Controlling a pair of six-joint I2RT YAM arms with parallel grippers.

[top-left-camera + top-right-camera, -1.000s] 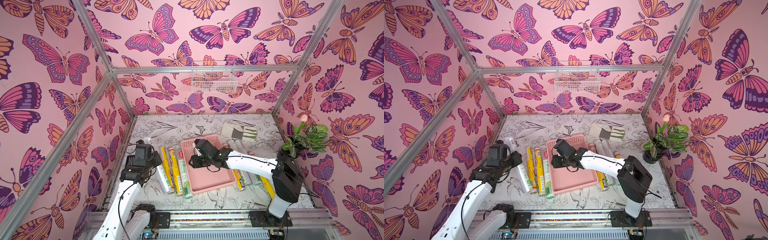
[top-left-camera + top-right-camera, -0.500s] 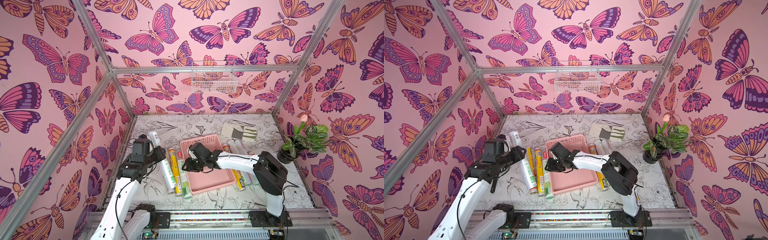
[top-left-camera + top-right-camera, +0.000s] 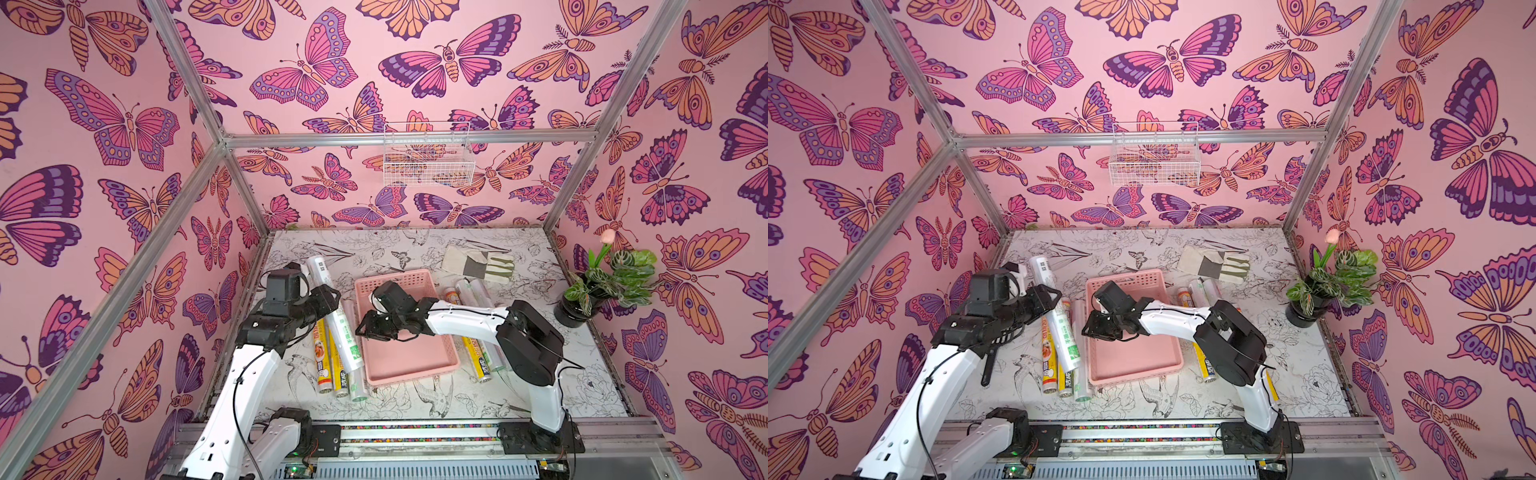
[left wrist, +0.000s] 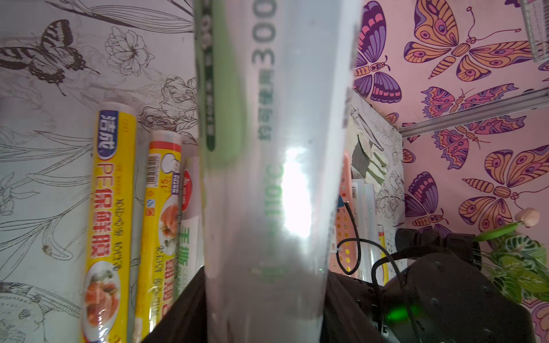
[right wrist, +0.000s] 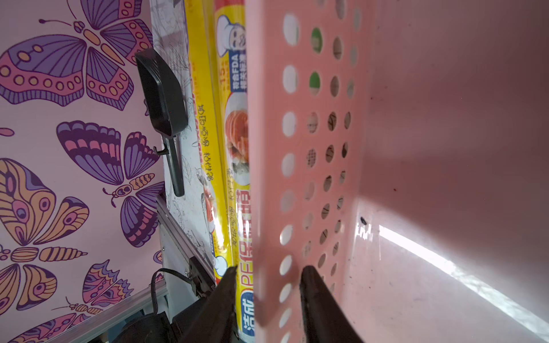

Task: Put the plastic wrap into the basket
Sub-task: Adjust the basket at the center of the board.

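My left gripper (image 3: 328,301) (image 3: 1051,300) is shut on a clear plastic wrap roll with green print (image 3: 347,340) (image 4: 276,178). It holds that roll tilted above the rolls lying left of the basket. Two yellow-labelled rolls (image 3: 322,361) (image 4: 110,208) and a clear one (image 3: 357,384) lie there side by side. The pink basket (image 3: 409,353) (image 3: 1133,357) holds no rolls. My right gripper (image 3: 365,328) (image 5: 269,276) is open and straddles the basket's left wall (image 5: 297,148), one finger outside and one inside. More rolls (image 3: 473,357) lie right of the basket, partly under the right arm.
A grey-white glove (image 3: 478,264) lies behind the basket. A potted plant (image 3: 598,286) stands at the right edge. A black scoop (image 3: 988,365) (image 5: 162,92) lies near the left wall, and a white wire basket (image 3: 428,160) hangs on the back wall.
The left gripper has lifted the clear roll and carried it right, over the yellow rolls. The right gripper has moved left and down from over the basket onto its left wall.
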